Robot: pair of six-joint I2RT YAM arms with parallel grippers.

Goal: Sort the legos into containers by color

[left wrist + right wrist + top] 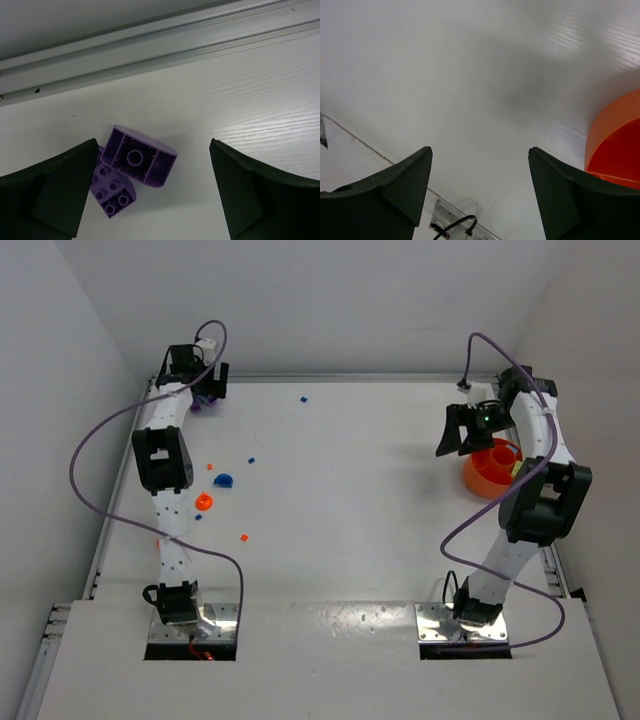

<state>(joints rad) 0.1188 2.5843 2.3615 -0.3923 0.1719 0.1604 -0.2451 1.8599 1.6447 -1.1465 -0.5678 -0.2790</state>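
Orange bowl (pixel 615 145) cut by frame edge; lower purple piece (pixel 114 192) partly behind finger (pixel 50 195).

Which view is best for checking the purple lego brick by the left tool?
Left wrist. The purple lego brick sits mid-frame, tipped on its side with its hollow inside facing the camera, and a studded purple piece lies against it. Top external shows it only as a distant purple speck. Right wrist does not show it.
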